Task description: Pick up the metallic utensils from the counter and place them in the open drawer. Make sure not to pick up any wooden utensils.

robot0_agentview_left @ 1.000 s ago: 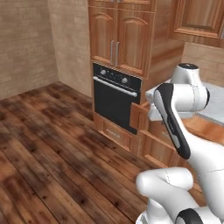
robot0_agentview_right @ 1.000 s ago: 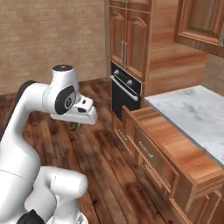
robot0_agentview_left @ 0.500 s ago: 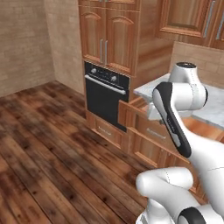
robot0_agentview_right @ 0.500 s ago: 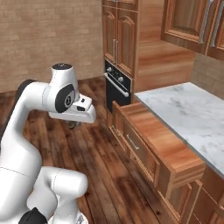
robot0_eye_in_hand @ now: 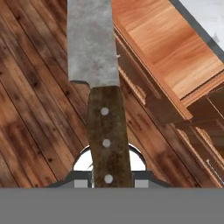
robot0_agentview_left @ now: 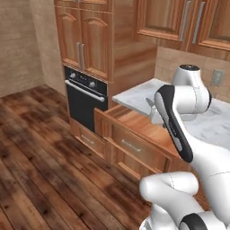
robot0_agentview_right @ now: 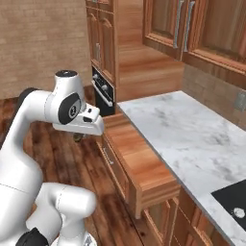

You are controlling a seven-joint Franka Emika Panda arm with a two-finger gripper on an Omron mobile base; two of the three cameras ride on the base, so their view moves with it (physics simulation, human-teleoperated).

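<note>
The hand (robot0_eye_in_hand: 105, 177) is clamped on the dark handle of the kitchen knife (robot0_eye_in_hand: 98, 83), with the silver blade pointing away from it above the wooden floor (robot0_eye_in_hand: 30, 109). The open drawer (robot0_agentview_right: 139, 158) stands just beside the knife, light-brown inside, under the edge of the marble tabletop (robot0_agentview_right: 192, 134).

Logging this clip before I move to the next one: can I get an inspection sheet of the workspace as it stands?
Surface: marble counter, with a black cooktop at its near corner.
Job's things: knife, silver blade, dark riveted handle, held over the wood floor; open drawer, nothing seen inside.
Clutter: nothing seen.
Grippers: gripper shut on the knife handle, beside the drawer, not over it.
Cables: nothing seen.
Surroundings: black oven, wooden cabinets, brick wall.
</note>
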